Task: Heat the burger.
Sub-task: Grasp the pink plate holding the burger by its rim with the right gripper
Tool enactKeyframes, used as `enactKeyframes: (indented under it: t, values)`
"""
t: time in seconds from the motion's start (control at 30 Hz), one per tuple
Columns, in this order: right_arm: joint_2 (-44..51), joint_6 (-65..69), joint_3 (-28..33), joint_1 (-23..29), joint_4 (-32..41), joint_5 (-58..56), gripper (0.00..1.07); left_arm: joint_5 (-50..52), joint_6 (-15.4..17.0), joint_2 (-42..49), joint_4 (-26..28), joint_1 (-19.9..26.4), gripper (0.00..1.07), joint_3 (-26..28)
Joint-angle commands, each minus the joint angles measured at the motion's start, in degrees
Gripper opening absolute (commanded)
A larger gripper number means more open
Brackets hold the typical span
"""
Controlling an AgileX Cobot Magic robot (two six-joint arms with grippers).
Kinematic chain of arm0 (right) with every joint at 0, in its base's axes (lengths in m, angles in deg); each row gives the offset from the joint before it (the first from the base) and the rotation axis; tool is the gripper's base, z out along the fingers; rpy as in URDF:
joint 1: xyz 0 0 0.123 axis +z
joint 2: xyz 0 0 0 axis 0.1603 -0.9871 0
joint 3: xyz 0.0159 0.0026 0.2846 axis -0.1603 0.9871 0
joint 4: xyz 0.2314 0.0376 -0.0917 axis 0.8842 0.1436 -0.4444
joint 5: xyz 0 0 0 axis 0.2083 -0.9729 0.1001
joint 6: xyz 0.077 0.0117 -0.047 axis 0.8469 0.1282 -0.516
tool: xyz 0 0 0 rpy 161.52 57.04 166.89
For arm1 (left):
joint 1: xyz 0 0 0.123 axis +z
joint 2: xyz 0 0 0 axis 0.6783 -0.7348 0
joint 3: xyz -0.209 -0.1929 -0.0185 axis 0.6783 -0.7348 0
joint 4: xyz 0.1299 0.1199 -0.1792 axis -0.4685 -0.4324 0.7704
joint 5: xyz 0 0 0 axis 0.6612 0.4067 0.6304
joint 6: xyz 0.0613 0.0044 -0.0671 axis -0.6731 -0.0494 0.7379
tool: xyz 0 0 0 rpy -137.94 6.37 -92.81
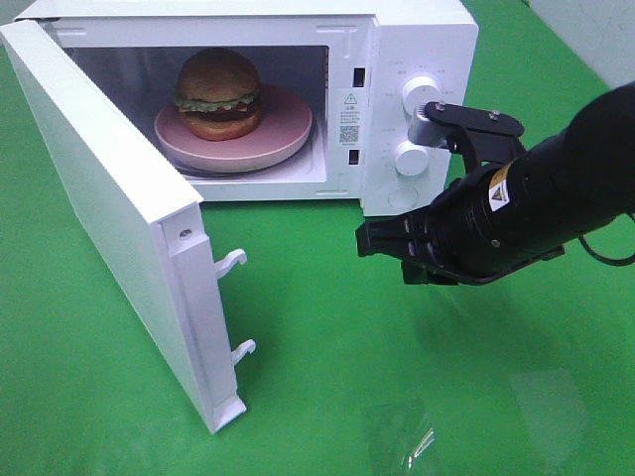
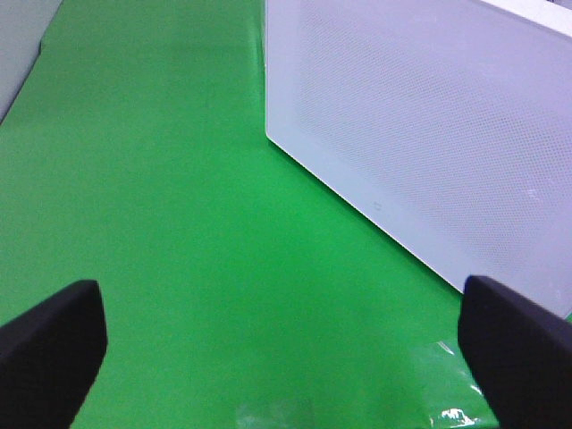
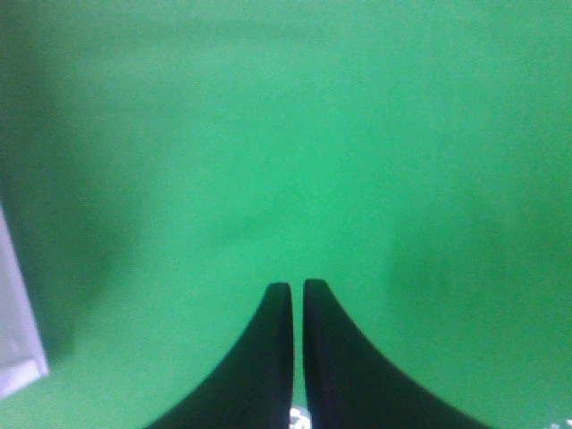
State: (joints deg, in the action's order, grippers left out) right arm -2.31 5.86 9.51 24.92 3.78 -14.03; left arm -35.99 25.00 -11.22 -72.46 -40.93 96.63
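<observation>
STATUS: burger [image 1: 218,91] on pink plate [image 1: 290,135] inside microwave [image 1: 417,40], door [image 1: 109,198] wide open | FINGERS: right fingers [image 3: 275,344] together, empty, over bench [image 1: 327,377]; left fingers [image 2: 54,344] spread wide, empty | RISK: closing door may strike right arm [image 1: 541,193] before opening; hard shove may shift microwave | VIEWS: only overhead shows burger; only left wrist shows left fingers, facing door's outside.

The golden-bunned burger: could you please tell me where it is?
In the exterior high view, the burger sits on the round pink plate inside the open white microwave, upper left.
</observation>
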Motion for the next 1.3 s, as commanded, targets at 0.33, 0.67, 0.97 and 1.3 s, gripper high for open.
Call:
enactKeyframes:
  t: [0.33, 0.67, 0.97, 1.3]
  values:
    - [0.46, -40.39, -10.03, -0.11, -3.04, -13.58, 0.06, 0.29, 0.23, 0.40, 0.11, -0.23, 1.00, -0.17]
    - [0.46, -83.14, -10.37, -0.11, -3.15, -10.31, 0.07, 0.29, 0.23, 0.40, 0.11, -0.23, 1.00, -0.17]
    - [0.46, -108.58, -10.37, -0.11, -3.15, -3.61, 0.12, 0.29, 0.23, 0.40, 0.11, -0.23, 1.00, -0.17]
    - [0.40, -103.25, -10.37, -0.11, -3.38, -1.66, 0.36, 0.29, 0.23, 0.40, 0.11, -0.23, 1.00, -0.17]
